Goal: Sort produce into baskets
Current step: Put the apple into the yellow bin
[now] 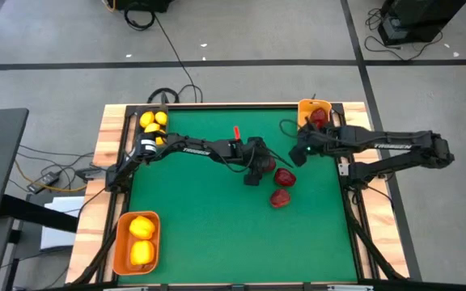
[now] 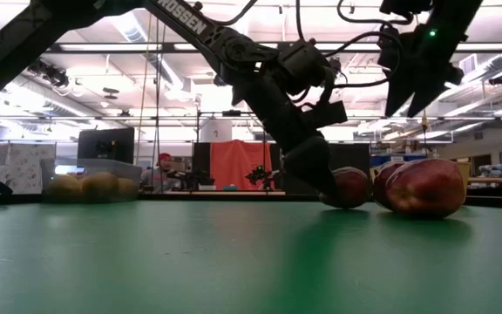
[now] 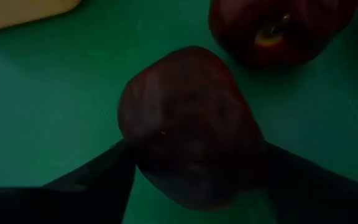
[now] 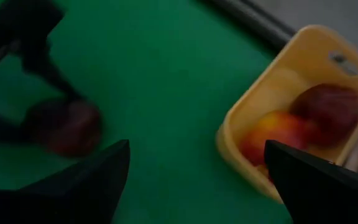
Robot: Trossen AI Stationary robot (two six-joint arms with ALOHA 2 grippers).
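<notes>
Far left of the green mat (image 1: 217, 234): clear bin (image 1: 154, 121) w/ little yellow fruit at the back corner, orange bin (image 1: 137, 242) w/ two big yellow ones at the front. Mid-mat, left gripper (image 1: 254, 175) pinches a dark red apple (image 3: 188, 158), w/ two more red apples (image 1: 282, 187) just right of it. Right gripper (image 1: 306, 144) hangs spread open near the mat's back right corner, beside the yellow bin (image 1: 314, 111) w/ red fruit inside.

You have a matt green cloth-like table top (image 1: 217, 234) framed in pale wood, glossy dark red apples (image 2: 425, 187), and smooth plastic baskets (image 1: 136, 242).
</notes>
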